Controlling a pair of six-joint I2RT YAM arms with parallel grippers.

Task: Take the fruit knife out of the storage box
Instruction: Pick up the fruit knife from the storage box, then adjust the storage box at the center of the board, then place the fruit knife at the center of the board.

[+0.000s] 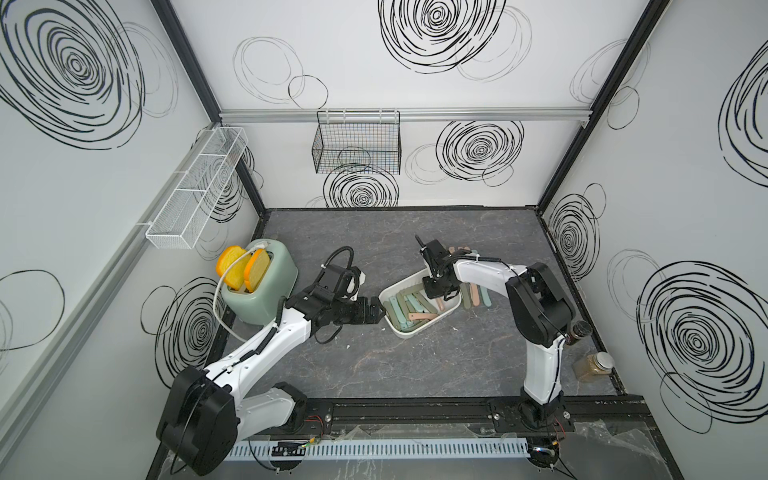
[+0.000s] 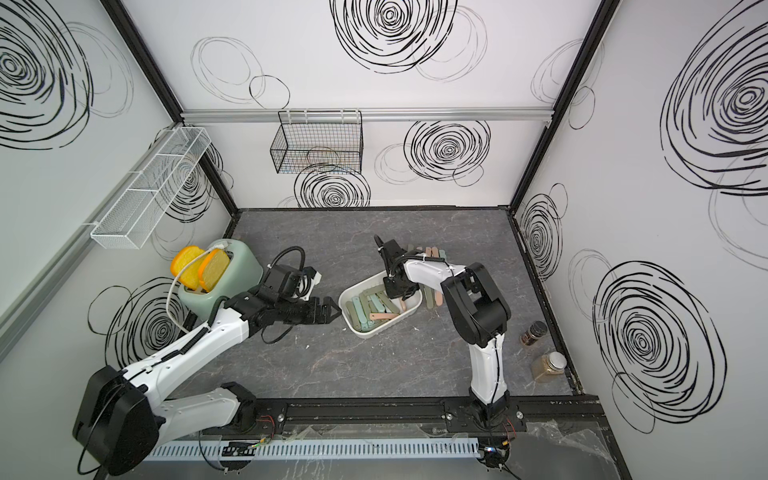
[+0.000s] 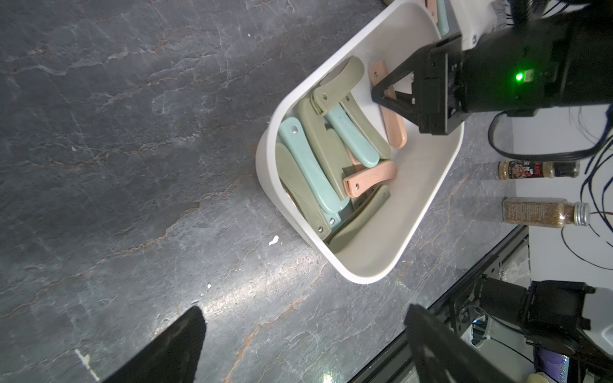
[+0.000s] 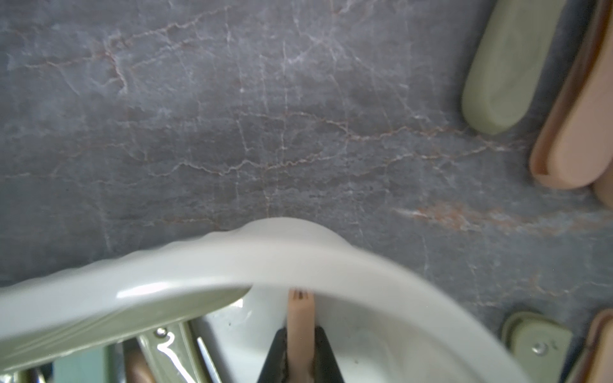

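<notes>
The left arm (image 1: 291,330) and right arm (image 1: 540,374) were clad in white shells with black joints; a black corrugated cable (image 1: 341,248) was looped at the left wrist.

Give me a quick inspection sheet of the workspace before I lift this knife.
Surface: dark stone-look table, a few white specks.
Job's things: storage box on the table, several folded knives inside; other knives lie outside it.
Clutter: toaster with two bread slices; two spice bottles.
Grippers: right gripper inside the box, shut on a pink knife; left gripper open beside the box, empty.
Cables: white toaster cord loops to the table; black hose arcs over left wrist.
Surroundings: white wire basket and black wire basket on patterned walls.
</notes>
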